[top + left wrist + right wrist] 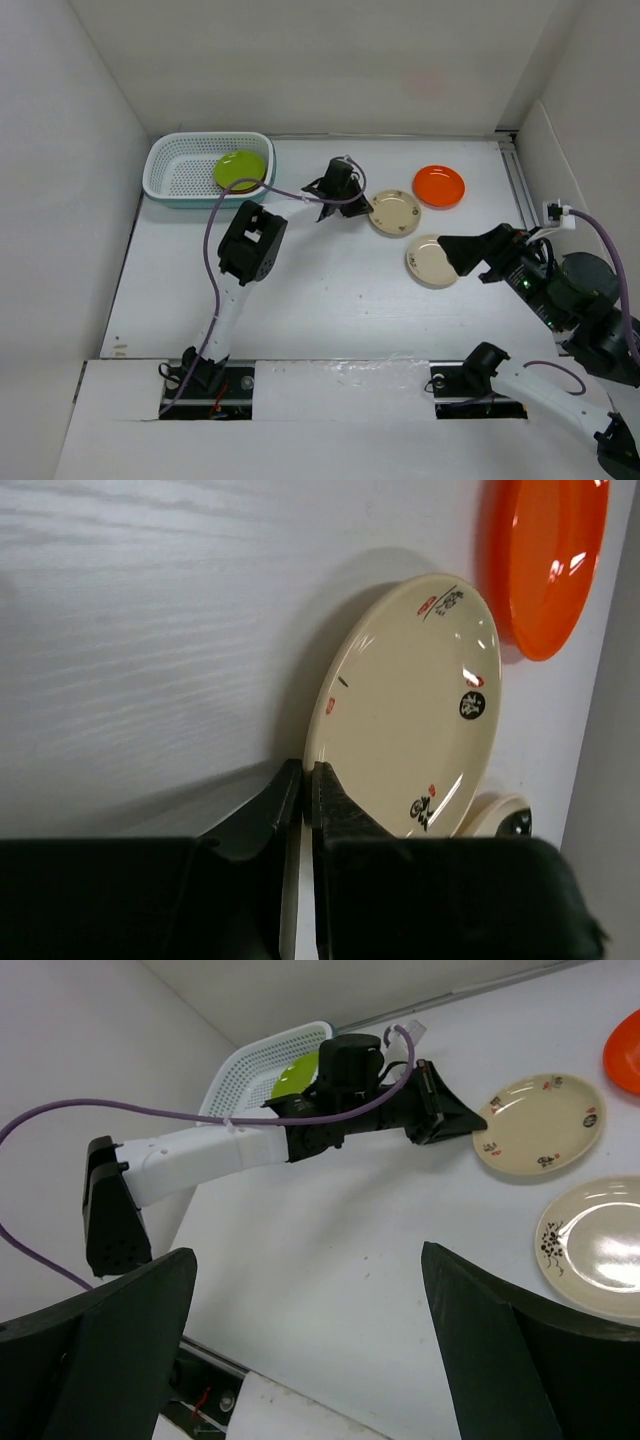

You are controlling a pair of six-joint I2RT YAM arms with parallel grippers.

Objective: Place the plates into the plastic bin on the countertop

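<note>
Pinching beige plate (410, 710), left hand (308, 780).

Two beige plates (394, 212) (432, 261), one orange plate (439, 186), one lime green plate (240, 169), one plastic bin (180, 172)

Bright even light; soft shadows; glare on orange plate (545, 560).

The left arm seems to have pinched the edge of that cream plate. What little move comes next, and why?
Probably a small lift. The left gripper looks shut on the rim of the beige plate, which lies flat on the countertop. Raising it first would let it clear the surface before it is carried to the plastic bin, where the green plate sits.
</note>
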